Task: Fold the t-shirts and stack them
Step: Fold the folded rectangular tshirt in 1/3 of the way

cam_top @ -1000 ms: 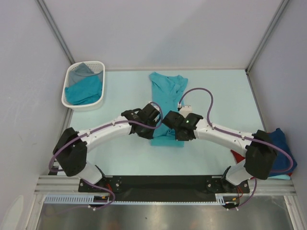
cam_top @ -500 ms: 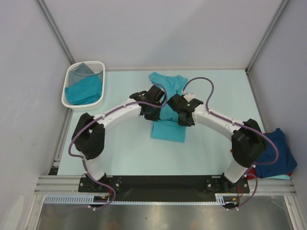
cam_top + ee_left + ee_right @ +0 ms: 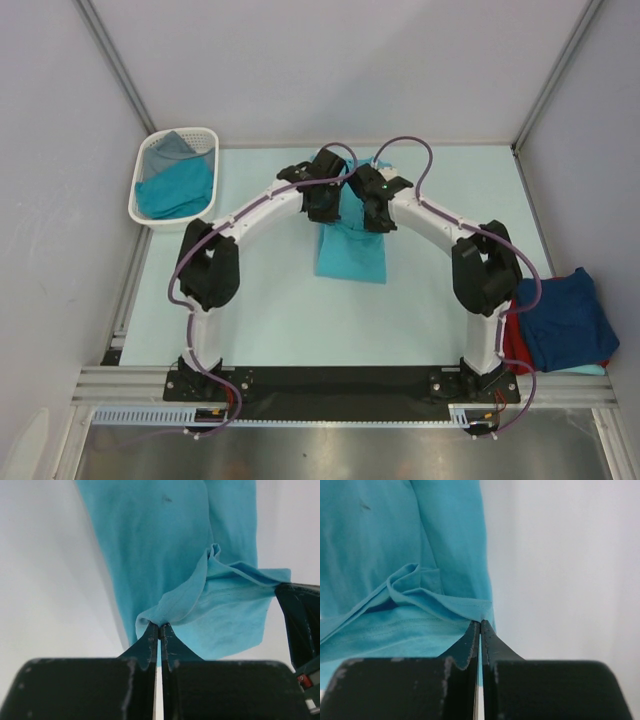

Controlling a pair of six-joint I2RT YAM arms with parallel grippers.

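A teal t-shirt (image 3: pixel 351 258) lies lengthwise in the middle of the table, and its near part is doubled over. My left gripper (image 3: pixel 328 203) and right gripper (image 3: pixel 377 203) hang side by side over its far half. Seen from the left wrist, the left gripper (image 3: pixel 159 626) is shut on a pinched edge of the teal t-shirt (image 3: pixel 165 540). The right wrist view has the right gripper (image 3: pixel 480 622) shut on another edge of the same t-shirt (image 3: pixel 380 540). The cloth sags between the two grips. A navy t-shirt (image 3: pixel 566 318) lies on a red one (image 3: pixel 512 345) at the right edge.
A white slotted basket (image 3: pixel 140 178) stands at the far left with a teal shirt (image 3: pixel 178 190) and a grey shirt (image 3: pixel 170 148) in it. Grey walls close the table on three sides. Both arms arch over the table's middle.
Both grippers have moved away from me toward the far end of the teal t-shirt, carrying its edge with them. The shirt's near edge has drawn farther from the arm bases.
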